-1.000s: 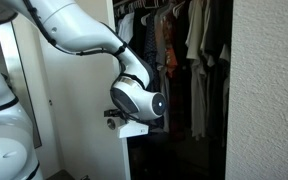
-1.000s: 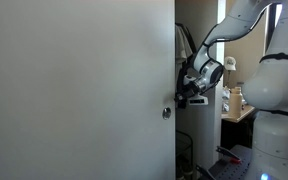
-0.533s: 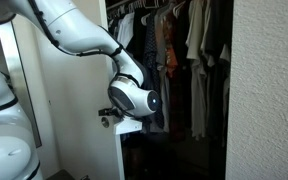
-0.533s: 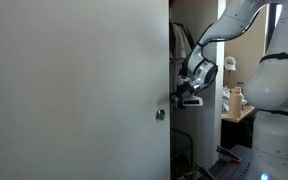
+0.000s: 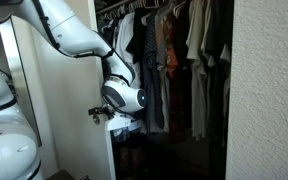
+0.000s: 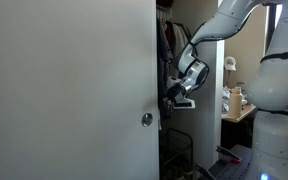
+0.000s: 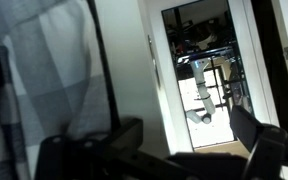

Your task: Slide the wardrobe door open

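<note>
The wardrobe door (image 6: 69, 90) is a tall off-white panel that fills the left of an exterior view. Its round silver pull (image 6: 147, 119) sits near its right edge. In another exterior view the door's broad face and pull also show. My gripper (image 6: 170, 100) is at the door's free edge, just right of and above the pull, and it also shows in an exterior view (image 5: 99, 113). In the wrist view my gripper (image 7: 189, 140) is open, its dark fingers (image 7: 124, 133) spread wide, with a white upright panel between them.
Hanging clothes (image 5: 174, 60) fill the dark wardrobe opening. A rough-textured beige wall (image 5: 269, 90) bounds it on the right. The robot's white base and a side table with small items (image 6: 234, 100) stand right of the door. Grey checked fabric (image 7: 34, 80) hangs close in the wrist view.
The door has slid left in both exterior views, and the opening is wider. My gripper has moved left with the door's edge.
</note>
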{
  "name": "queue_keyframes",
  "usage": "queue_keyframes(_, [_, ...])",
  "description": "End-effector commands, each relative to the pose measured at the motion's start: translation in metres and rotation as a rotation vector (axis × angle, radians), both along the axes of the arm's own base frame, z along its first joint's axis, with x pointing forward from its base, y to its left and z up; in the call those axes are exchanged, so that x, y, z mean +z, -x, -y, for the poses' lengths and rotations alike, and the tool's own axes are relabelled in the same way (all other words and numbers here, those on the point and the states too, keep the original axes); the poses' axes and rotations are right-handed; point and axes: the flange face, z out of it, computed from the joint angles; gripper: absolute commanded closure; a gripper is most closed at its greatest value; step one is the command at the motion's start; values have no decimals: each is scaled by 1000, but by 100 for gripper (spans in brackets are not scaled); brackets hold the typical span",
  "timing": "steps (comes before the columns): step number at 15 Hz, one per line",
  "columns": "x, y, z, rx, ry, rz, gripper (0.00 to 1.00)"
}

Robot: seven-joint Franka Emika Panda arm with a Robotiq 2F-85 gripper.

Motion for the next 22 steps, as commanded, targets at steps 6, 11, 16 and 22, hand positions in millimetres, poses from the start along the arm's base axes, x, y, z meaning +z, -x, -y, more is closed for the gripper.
queue_keyframes(6, [-13,13,-28,72,5,-5,0])
queue_keyframes(11, [-14,13,-26,68,7,-6,0])
queue_keyframes(16, [-15,14,-25,60,30,-18,0])
queue_keyframes(22, [-15,12,-20,31,52,-1,0])
